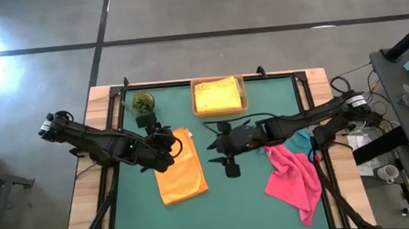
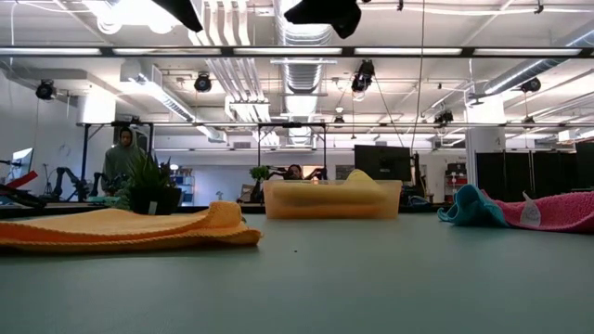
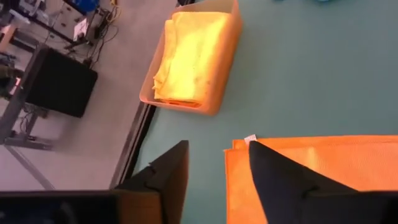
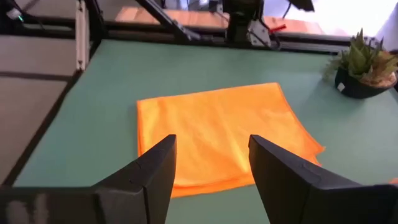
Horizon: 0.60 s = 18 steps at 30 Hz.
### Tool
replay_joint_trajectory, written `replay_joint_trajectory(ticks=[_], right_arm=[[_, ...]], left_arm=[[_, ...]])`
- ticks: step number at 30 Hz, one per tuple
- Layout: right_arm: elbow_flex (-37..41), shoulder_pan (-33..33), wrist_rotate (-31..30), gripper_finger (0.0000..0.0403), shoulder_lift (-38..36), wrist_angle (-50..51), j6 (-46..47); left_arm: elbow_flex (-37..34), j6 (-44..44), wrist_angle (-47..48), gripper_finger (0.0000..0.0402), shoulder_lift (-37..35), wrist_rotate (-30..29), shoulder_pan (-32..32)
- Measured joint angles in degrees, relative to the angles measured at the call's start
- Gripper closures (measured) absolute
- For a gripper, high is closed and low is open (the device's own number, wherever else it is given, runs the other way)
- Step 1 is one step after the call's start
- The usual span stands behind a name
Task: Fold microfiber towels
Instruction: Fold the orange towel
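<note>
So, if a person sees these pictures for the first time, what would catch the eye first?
Probably the orange towel, folded and lying flat on the green table in front of the left gripper, which hovers open over its edge. Next, the pink towel, crumpled in a heap under the right arm, whose open right gripper hangs over the table's middle. Behind them, the tan tray holds a folded yellow towel.

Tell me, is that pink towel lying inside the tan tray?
No. In the high view the pink towel lies crumpled on the green mat near the right arm, while the tan tray holds a folded yellow towel.
</note>
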<state>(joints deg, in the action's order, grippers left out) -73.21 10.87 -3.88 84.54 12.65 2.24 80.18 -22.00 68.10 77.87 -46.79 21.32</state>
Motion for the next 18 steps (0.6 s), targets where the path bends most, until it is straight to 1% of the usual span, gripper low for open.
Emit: replay_joint_trajectory(ticks=[2,4,6,7,8,12,14,18], right_arm=[[-1.3,0.3,-0.1,0.0211,1.4,1.1,-0.5],[-2.5,0.8,0.0,0.0211,2.9,2.1,-1.7],[-3.6,1.4,0.1,0.0211,4.7,2.7,-3.3],[-4.3,1.7,0.1,0.0211,5.5,3.2,-4.0],[-4.8,2.0,0.1,0.0211,6.5,3.8,-4.9],[-6.4,3.2,0.0,0.0211,10.1,4.8,-8.0],[-6.8,3.6,0.0,0.0211,11.7,5.4,-8.7],[-7.1,3.7,0.0,0.0211,14.0,5.6,-8.3]], left_arm=[[0.0,-0.1,-0.1,0.0227,0.0,1.8,0.0],[0.0,-0.2,-0.1,0.0210,0.0,7.2,0.0],[-0.4,-0.5,-0.2,0.0201,0.0,13.3,0.4],[-0.8,-1.7,-0.4,0.0200,0.1,15.5,1.0],[-1.3,-3.4,-0.4,0.0199,0.3,16.5,1.7],[-4.7,-7.7,-1.4,0.0204,1.1,16.6,7.0],[-6.8,-9.7,-3.0,0.0208,1.8,16.7,10.3],[-10.4,-16.4,-7.7,0.0212,3.5,16.7,16.4]])
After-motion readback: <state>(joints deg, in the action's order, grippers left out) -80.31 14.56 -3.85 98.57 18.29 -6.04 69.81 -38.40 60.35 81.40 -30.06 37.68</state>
